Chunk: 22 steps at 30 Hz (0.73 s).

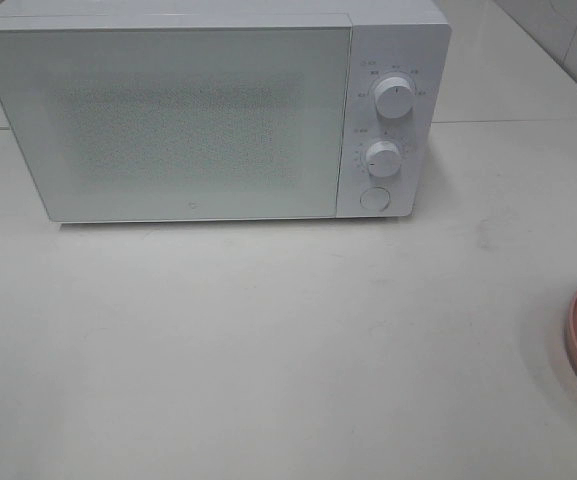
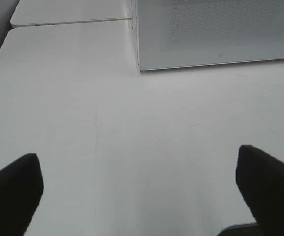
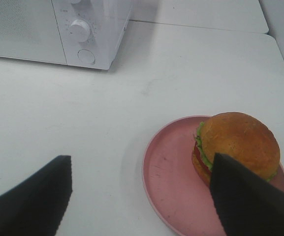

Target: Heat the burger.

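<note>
Nearest to you, the right gripper (image 3: 139,196) hangs over the tabletop (image 1: 268,350) with its jaws spread wide and nothing between them. Just ahead of it, on its right-finger side, sits the burger (image 3: 237,147) — upright, bun dome up, lettuce and tomato showing at its edge. It rests on the pink plate (image 3: 171,177), off-centre toward the far side of the plate from the bare pink area. The burger is round, so it offers no long axis to line up with; any approach across the bun should do. The one dark finger (image 3: 245,201) already overlaps the burger's near edge in the wrist view, but whether it touches I cannot tell.

The left gripper (image 2: 139,189) is also wide open and empty, over bare table, with only the microwave's lower corner ahead of it. No burger shows in its view — so the right arm is clearly the nearer one for the pick.

Farthest back stands the white microwave (image 1: 178,120), door (image 1: 168,120) closed, two dials (image 1: 395,95) and a round button (image 1: 374,199) on its right panel. In the high view only the plate's rim peeks in at the right edge, well apart from the microwave. Judging from this, the door needs opening before the burger can go in.
</note>
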Available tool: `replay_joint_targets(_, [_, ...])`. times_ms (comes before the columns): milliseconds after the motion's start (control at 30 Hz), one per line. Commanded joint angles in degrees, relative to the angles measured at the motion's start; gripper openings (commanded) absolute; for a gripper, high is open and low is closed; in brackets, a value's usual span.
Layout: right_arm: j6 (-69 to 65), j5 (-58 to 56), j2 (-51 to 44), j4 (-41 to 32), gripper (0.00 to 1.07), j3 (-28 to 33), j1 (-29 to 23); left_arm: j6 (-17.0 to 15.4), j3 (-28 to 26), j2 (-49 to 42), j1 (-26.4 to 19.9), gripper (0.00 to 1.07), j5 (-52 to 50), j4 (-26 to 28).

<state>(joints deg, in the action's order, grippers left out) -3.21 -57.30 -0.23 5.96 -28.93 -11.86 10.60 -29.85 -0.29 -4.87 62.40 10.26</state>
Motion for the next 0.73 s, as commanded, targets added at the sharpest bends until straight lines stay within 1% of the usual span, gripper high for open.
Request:
replay_joint_targets(33, [-0.1, 0.4, -1.4, 0.4, 0.75, 0.2, 0.3, -0.5, 0.1, -1.4, -0.1, 1.0, -0.7, 0.2])
replay_joint_targets(733, [-0.1, 0.4, -1.4, 0.4, 0.75, 0.2, 0.3, -0.5, 0.1, -1.4, -0.1, 1.0, -0.7, 0.2])
